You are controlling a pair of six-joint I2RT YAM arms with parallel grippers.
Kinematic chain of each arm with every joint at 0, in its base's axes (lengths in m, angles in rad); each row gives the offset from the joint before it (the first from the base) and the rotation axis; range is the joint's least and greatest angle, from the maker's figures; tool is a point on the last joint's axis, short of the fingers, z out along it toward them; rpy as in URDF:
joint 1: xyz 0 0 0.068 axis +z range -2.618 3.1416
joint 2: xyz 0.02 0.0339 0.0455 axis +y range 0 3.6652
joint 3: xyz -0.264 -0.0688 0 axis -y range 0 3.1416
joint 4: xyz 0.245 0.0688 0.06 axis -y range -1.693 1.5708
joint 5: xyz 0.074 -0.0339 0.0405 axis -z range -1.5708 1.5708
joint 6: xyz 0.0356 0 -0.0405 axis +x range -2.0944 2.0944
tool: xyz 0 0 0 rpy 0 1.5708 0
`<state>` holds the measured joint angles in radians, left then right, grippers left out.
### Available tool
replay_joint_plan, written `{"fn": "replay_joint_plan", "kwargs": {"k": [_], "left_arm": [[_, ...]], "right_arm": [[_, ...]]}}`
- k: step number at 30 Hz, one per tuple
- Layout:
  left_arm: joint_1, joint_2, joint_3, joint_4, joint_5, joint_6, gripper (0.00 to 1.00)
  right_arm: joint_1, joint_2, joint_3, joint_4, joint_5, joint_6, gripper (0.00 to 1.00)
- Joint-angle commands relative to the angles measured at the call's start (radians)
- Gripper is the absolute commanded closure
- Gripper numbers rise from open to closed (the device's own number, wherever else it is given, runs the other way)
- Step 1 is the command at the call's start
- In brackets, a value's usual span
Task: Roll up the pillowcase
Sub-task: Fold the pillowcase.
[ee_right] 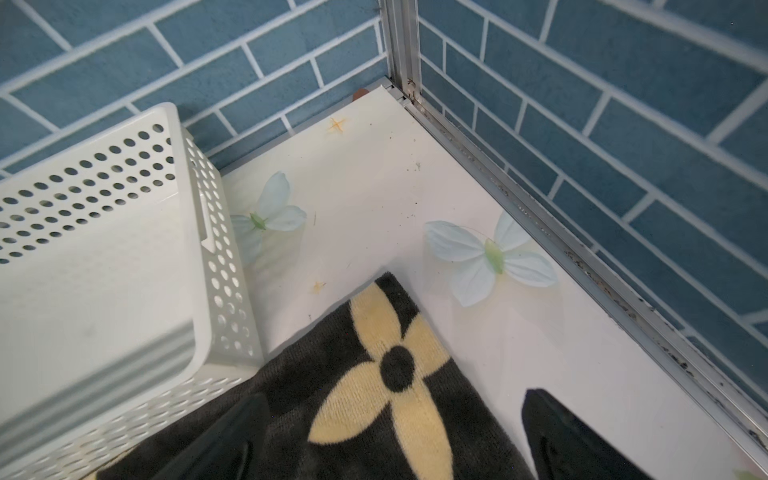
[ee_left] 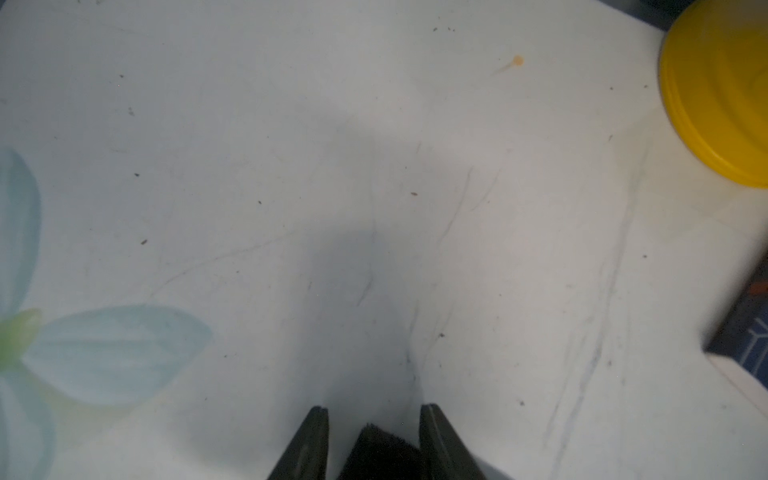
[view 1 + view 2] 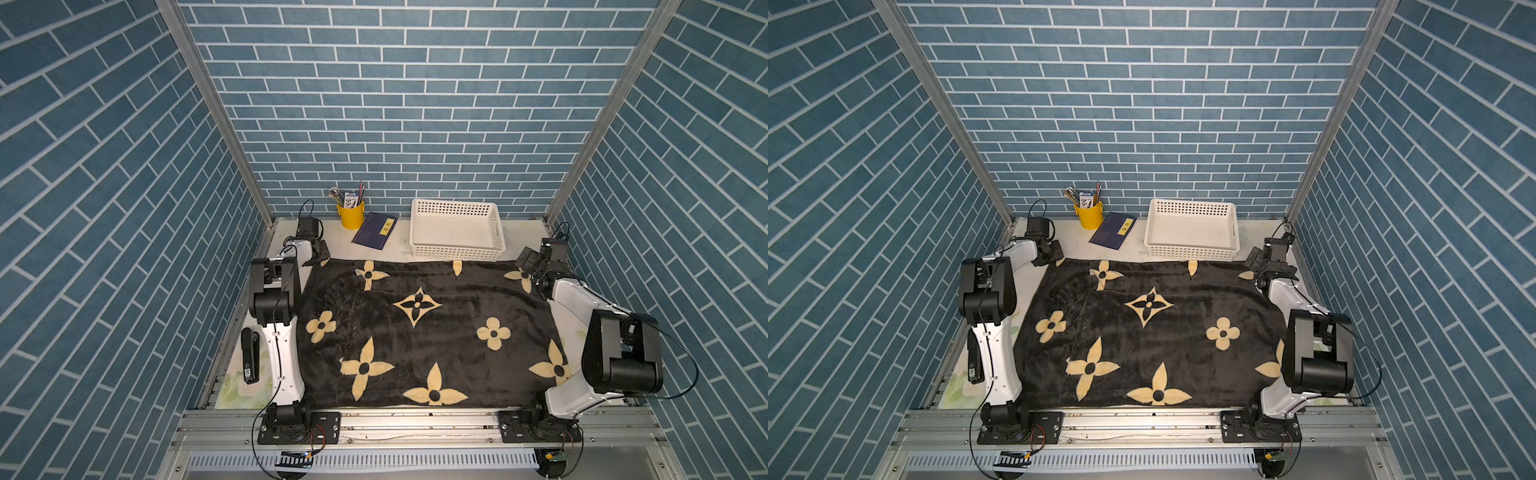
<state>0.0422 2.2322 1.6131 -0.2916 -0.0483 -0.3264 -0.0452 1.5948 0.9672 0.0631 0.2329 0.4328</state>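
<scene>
– Left gripper (image 2: 375, 407) first: what has it got?
– My fingers (image 2: 318, 440) there stand partly closed, with a narrow gap between them. A black tuft of the pillowcase (image 2: 376, 453) sits in that gap: its far left corner. A sliver of table (image 2: 208, 124) shows between the plush and one finger, so I cannot tell whether I am pinching it.
– And the right gripper (image 1: 395, 395)?
– Spread wide, holding nothing. It straddles the far right corner, with a cream flower between the fingers: one finger is over the cloth, the other over bare table just beside it.
– How does the pillowcase lie?
– Flat and spread out between my two arms in both top views (image 3: 436, 353) (image 3: 1163, 353). Its long axis runs side to side, from my left arm to my right. One long edge lies along the rail by my bases. The other faces the back wall, right against the front of the white basket (image 3: 457, 251).
– Beyond that?
– A yellow cup (image 3: 350, 218) of pens and a blue booklet (image 3: 372, 239) are behind the cloth, on the basket's left.
</scene>
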Motion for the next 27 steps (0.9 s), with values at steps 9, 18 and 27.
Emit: {"fn": "replay_joint_plan", "kwargs": {"k": [9,18,27], "left_arm": [[-0.018,-0.044,-0.09,-0.046,-0.006,-0.034,1.0],[-0.018,-0.06,-0.092,-0.038,0.016,-0.048,1.0],[-0.018,-0.062,-0.104,-0.031,0.027,-0.051,1.0]], "right_arm": [[-0.09,0.278,0.278,-0.19,-0.128,0.054,0.22],[-0.132,0.551,0.555,-0.311,-0.264,0.073,0.55],[-0.128,0.656,0.662,-0.383,-0.294,0.076,0.54]]}}
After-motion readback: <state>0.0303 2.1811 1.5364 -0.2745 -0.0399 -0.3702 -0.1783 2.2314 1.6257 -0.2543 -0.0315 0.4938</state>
